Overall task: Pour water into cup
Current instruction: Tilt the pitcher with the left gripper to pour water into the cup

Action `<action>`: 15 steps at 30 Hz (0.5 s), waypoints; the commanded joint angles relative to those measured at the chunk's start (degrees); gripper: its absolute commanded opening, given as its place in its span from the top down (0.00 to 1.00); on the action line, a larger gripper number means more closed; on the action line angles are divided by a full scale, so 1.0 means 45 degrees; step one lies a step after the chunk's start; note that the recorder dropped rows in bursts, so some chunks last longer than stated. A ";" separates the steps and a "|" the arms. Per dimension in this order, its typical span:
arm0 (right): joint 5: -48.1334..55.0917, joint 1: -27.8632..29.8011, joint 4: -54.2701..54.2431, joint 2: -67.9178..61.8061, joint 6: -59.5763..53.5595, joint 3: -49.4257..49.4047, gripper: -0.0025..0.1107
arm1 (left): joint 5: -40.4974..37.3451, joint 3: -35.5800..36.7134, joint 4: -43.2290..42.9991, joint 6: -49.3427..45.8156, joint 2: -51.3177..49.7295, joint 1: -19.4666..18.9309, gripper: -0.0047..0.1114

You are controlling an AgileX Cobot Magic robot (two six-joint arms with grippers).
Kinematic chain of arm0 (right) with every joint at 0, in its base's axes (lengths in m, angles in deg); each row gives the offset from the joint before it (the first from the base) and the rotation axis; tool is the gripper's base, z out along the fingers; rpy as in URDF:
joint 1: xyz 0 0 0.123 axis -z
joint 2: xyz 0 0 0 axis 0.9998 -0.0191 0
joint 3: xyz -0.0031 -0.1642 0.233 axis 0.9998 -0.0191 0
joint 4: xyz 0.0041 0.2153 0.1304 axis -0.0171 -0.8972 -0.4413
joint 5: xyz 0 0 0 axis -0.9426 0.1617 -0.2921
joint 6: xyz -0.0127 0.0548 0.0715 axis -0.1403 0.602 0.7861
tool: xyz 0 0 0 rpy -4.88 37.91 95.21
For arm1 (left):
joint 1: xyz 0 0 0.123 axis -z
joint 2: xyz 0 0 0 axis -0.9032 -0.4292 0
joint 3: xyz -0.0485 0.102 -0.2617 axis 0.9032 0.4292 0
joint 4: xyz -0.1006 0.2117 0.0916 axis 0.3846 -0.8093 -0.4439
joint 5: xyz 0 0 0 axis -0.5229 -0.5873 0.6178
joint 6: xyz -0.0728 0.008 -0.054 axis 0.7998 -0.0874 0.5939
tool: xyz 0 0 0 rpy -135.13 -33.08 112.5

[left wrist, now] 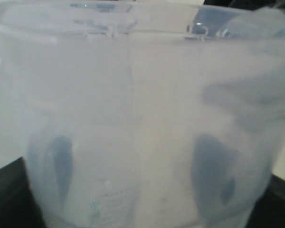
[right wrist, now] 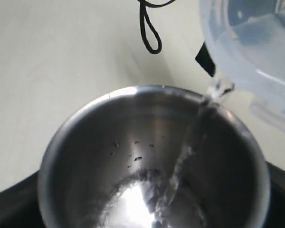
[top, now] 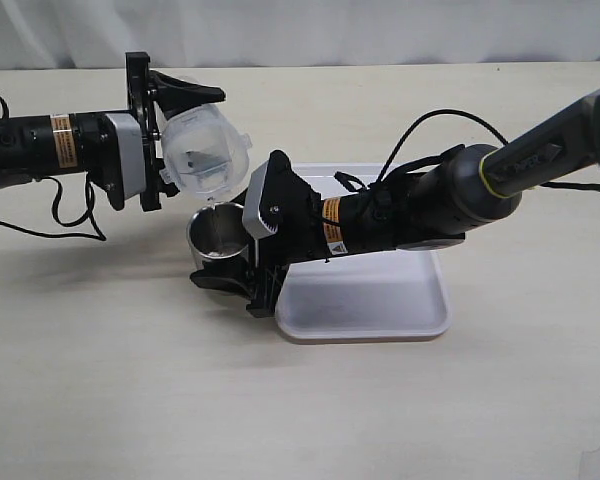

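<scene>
Water [right wrist: 186,151] streams from the tilted beaker [top: 206,150] clamped in my left gripper [top: 178,140] into the cup [top: 214,230] my right gripper [top: 230,256] clasps; mid-pour, next calls for tipping further, steadily.

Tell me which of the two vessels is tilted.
The translucent beaker: it is tipped spout down, with water running from it. The steel cup below it stands upright.

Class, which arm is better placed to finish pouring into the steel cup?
Left. The left gripper holds the tilted beaker over the steel cup, water streaming in; the right gripper grips that cup.
</scene>
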 commanded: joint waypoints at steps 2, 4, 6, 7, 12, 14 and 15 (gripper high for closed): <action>-0.0262 -0.0009 -0.0078 0.0034 -0.0113 0.0075 0.94 | 0.0297 0.0015 0.0339 -0.0407 0.0231 0.0055 0.96; -0.0262 -0.0009 -0.0078 0.0034 -0.0113 0.0075 0.94 | 0.0200 0.0015 0.0339 -0.0654 0.0231 0.0055 0.96; -0.0262 -0.0009 -0.0078 0.0034 -0.0113 0.0075 0.94 | 0.0085 0.0015 0.0339 -0.0898 0.0231 0.0055 0.96; -0.0262 -0.0009 -0.0078 0.0034 -0.0113 0.0075 0.94 | 0.0012 0.0015 0.0365 -0.0983 0.0231 0.0055 0.96; -0.0262 -0.0009 -0.0078 0.0034 -0.0113 0.0075 0.94 | -0.0093 0.0015 0.0447 -0.1214 0.0231 0.0055 0.96; -0.0262 -0.0009 -0.0100 0.0034 -0.0113 0.0075 0.94 | -0.0093 0.0015 0.0447 -0.1358 0.0231 0.0055 0.96; -0.0262 -0.0009 -0.0172 0.0034 -0.0113 0.0075 0.94 | -0.0093 0.0015 0.0447 -0.1450 0.0231 0.0055 0.96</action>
